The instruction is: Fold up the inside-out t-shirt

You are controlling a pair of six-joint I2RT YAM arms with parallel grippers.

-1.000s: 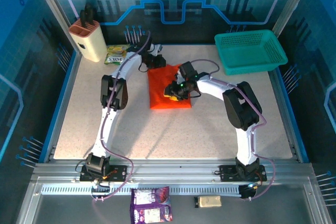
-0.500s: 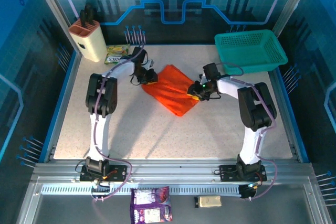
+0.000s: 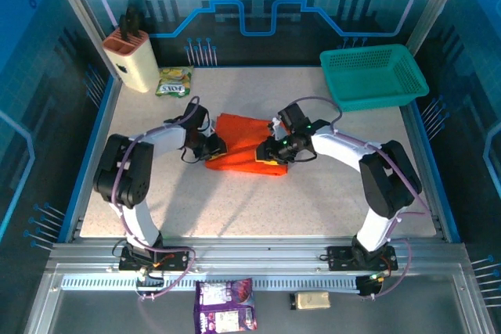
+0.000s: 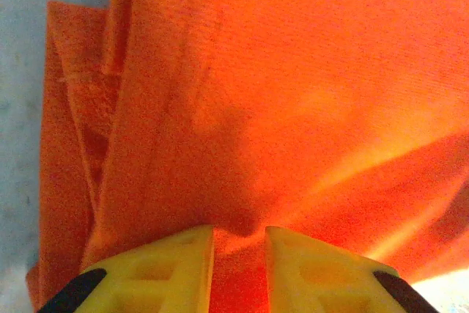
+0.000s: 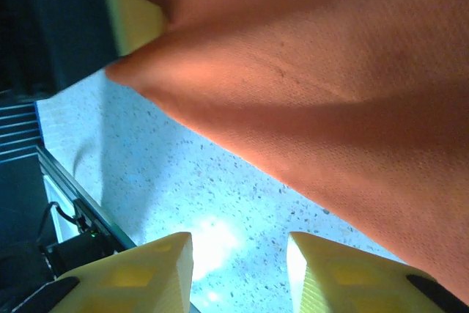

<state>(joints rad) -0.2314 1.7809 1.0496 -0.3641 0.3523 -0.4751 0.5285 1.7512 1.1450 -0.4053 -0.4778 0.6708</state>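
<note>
With my left claw open at one end of the inside-out t-shirt [image 3: 243, 142], I have my right claw [image 5: 240, 240] at the shirt's other end, jaws apart over bare tabletop [image 3: 313, 193], the orange cloth stretching between them at mid-tabletop.

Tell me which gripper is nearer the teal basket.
Right. The right gripper is at the t-shirt's end toward the teal basket; the left gripper is at the opposite, farther end.
</note>
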